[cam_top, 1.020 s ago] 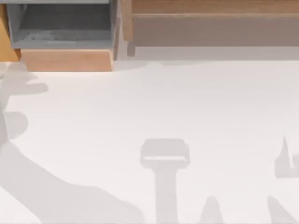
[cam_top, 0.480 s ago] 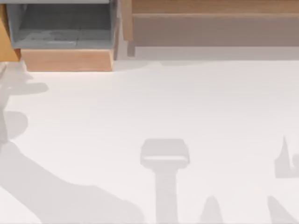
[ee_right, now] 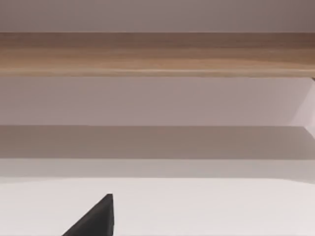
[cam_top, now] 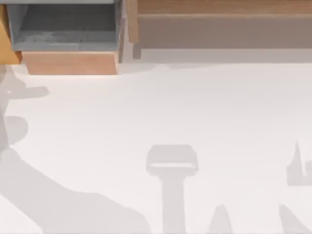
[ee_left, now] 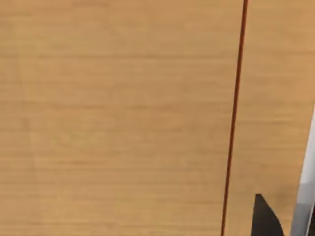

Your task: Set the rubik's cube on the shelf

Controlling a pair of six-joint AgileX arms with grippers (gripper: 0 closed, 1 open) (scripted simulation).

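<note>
The shadow at the white bench (cam_top: 161, 107)'s left edge has shifted slightly over the last second. The left end effector (ee_left: 266, 221) faces close light-wood panelling; its spread I cannot tell. The long light-wood shelf (ee_right: 157, 54) lies ahead of the right end effector (ee_right: 96, 219). The rubik's cube's place I cannot tell.

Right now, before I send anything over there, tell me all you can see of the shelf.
The shelf runs along the table's far edge, from near the middle to the top view's right side. It is a long light-wood ledge over an open space in grey-brown shadow, with a wooden upright at its left end, beside the grey-lined box. It sits level and casts a shadow onto the white table. The right wrist view faces its wooden edge.
</note>
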